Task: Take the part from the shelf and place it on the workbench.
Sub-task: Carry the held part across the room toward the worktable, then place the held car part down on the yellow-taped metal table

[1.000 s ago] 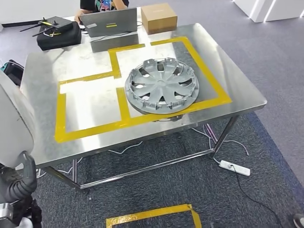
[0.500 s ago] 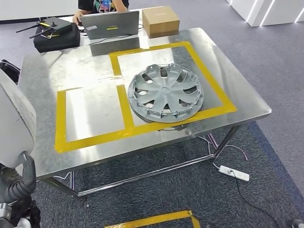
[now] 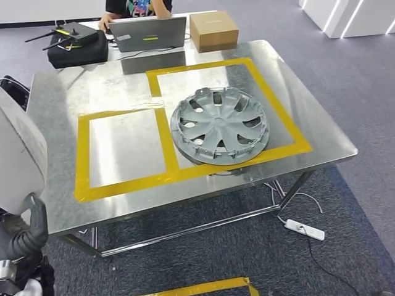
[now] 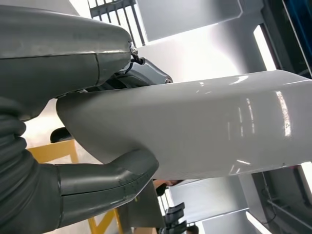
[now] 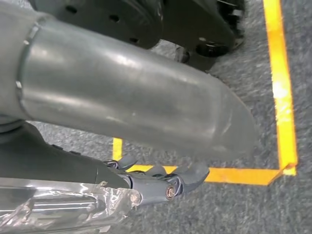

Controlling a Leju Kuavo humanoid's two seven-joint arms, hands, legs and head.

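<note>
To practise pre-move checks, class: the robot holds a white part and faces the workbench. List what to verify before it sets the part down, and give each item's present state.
1. Left hand grips the white part: ok.
2. Left taped box on the workbench is bare: ok.
3. Hubcap lies in the other box: ok.
4. Right hand holds nothing: ok.
5. Workbench within reach: cannot tell.

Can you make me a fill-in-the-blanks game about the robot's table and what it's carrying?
1. The grey plastic hubcap lies on the shiny metal ____.
2. The taped rectangles on the table are coloured ____.
3. The glossy white curved panel is held by the robot's ____ hand.
4. The brown cardboard box sits beside a grey ____.

Missing words: table; yellow; left; laptop
</note>
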